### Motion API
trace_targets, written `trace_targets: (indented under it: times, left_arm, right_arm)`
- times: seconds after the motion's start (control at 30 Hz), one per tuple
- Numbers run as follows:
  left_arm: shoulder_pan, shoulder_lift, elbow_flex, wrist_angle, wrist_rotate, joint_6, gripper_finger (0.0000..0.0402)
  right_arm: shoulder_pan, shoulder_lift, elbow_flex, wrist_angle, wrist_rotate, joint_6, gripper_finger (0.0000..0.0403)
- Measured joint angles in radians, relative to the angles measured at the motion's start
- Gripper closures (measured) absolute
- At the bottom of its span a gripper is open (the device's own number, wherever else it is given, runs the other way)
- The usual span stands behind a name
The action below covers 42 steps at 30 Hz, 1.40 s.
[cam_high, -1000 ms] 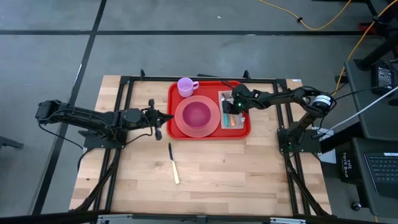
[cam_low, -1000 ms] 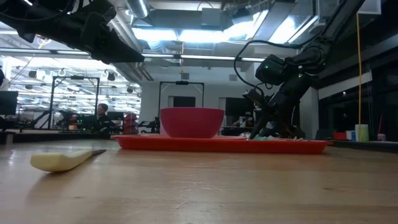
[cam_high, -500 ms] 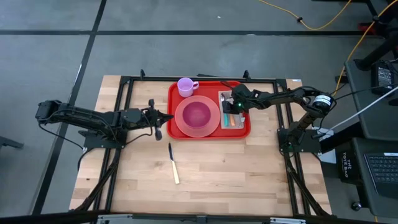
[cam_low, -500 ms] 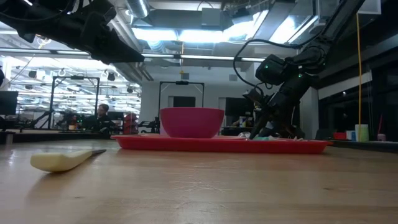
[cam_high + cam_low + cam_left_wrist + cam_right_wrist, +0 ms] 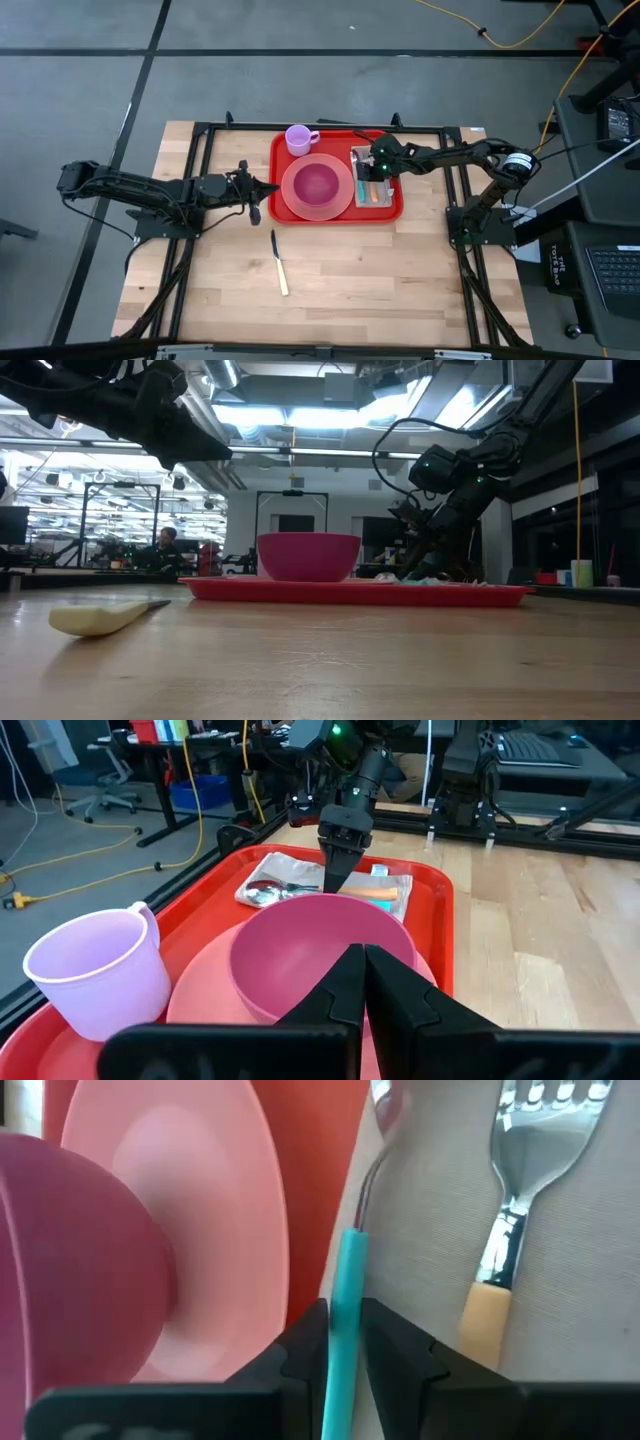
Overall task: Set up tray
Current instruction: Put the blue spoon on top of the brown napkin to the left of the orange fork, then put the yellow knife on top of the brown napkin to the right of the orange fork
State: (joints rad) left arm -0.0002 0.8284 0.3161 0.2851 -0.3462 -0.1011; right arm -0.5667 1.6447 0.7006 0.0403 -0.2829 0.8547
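The red tray point(image 5: 390, 212) lies at the table's far middle. On it are a pink plate point(image 5: 292, 205) with a darker pink bowl point(image 5: 317, 184), a lilac cup point(image 5: 298, 139) and a grey napkin point(image 5: 580, 1340). On the napkin are a teal-handled spoon point(image 5: 352, 1250) and a cream-handled fork point(image 5: 508, 1230). My right gripper point(image 5: 371, 180) points down over the napkin, part open around the spoon. My left gripper point(image 5: 263, 190) hovers shut just left of the tray, aimed at the bowl point(image 5: 320, 950). A cream-handled knife point(image 5: 279, 263) lies flat on the bare wood. My right gripper has the spoon's teal handle point(image 5: 347, 1295) between its two fingers, near the end by the metal neck. The fingers slant down from the table's right and run along the handle. Whether the spoon's bowl end point(image 5: 386, 1102) rests on the napkin or is raised, I cannot tell.
The knife point(image 5: 100, 618) lies on the wood in front of the tray, toward the near edge. A black frame point(image 5: 200, 150) borders the table on its left, far and right sides. Bare wood lies around the knife.
My right gripper has rolled a little about its own pointing line and has stayed over the napkin, still part open around the spoon's handle. Nothing on the tray but the spoon has shifted.
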Motion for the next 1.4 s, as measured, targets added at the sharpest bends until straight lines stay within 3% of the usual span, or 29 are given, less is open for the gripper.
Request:
trace_targets:
  times: [0.6, 0.83, 1.0, 1.23, 1.4]
  left_arm:
    - [0.0, 0.0, 0.0, 0.0, 0.0, 0.0, 0.0398]
    - [0.0, 0.0, 0.0, 0.0, 0.0, 0.001, 0.0398]
    - [0.0, 0.0, 0.0, 0.0, 0.0, 0.0, 0.0398]
    - [0.0, 0.0, 0.0, 0.0, 0.0, 0.001, 0.0398]
    - [0.0, 0.0, 0.0, 0.0, 0.0, 0.001, 0.0398]
  right_arm:
    - [-0.049, -0.057, 0.0, -0.035, 0.002, -0.027, 0.0334]
    - [-0.066, -0.128, 0.0, -0.056, 0.009, -0.135, 0.0334]
    - [-0.043, -0.208, 0.001, -0.071, 0.109, -0.27, 0.0345]
    - [0.04, -0.354, 0.001, -0.078, 0.246, -0.493, 0.0394]
    - [0.161, -0.431, 0.001, -0.076, 0.367, -0.591, 0.0388]
